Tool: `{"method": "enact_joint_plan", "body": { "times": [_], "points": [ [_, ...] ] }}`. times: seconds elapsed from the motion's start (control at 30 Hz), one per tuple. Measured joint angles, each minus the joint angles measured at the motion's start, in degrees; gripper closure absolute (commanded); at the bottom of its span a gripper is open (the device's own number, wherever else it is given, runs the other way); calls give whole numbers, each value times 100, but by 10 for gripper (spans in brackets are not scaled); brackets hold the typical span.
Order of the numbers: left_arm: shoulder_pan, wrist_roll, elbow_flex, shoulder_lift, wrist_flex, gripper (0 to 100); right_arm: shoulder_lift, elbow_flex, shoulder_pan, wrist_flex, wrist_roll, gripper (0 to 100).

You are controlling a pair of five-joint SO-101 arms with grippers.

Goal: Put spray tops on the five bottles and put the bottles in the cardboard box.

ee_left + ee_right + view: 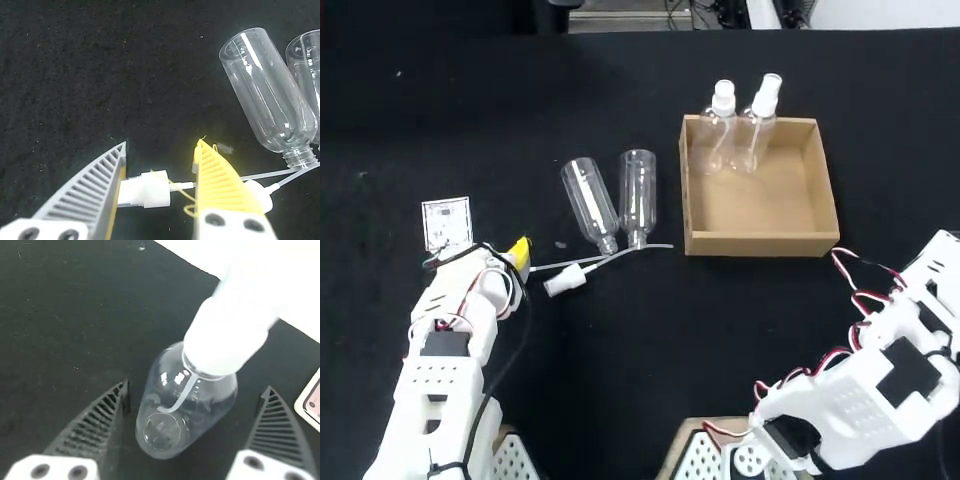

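My left gripper (162, 142) is open low over the black cloth, with a white spray top (147, 189) lying between its grey and yellow fingers; the high view has this gripper (516, 257) at the left. A second spray top (565, 283) lies just beyond the yellow finger, its thin tube trailing toward two clear uncapped bottles (590, 205) (638, 195) on their sides. The cardboard box (825, 190) holds two upright bottles with spray tops (720, 130). My right gripper (197, 385) is open around a topped bottle (185, 410), fingers apart from it.
A small white card (447, 222) lies by the left arm. The right arm's body (880, 390) fills the lower right corner. A white surface (280, 270) and a pink-edged object (312, 400) lie beyond the right gripper. Black cloth covers the table.
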Motion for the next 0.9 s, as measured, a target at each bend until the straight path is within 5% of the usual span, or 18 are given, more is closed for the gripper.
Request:
{"method": "enact_joint_plan", "body": {
  "times": [0.9],
  "points": [
    [35, 0, 0, 0, 0, 791, 659, 0, 0, -905, -229, 649]
  ]
}}
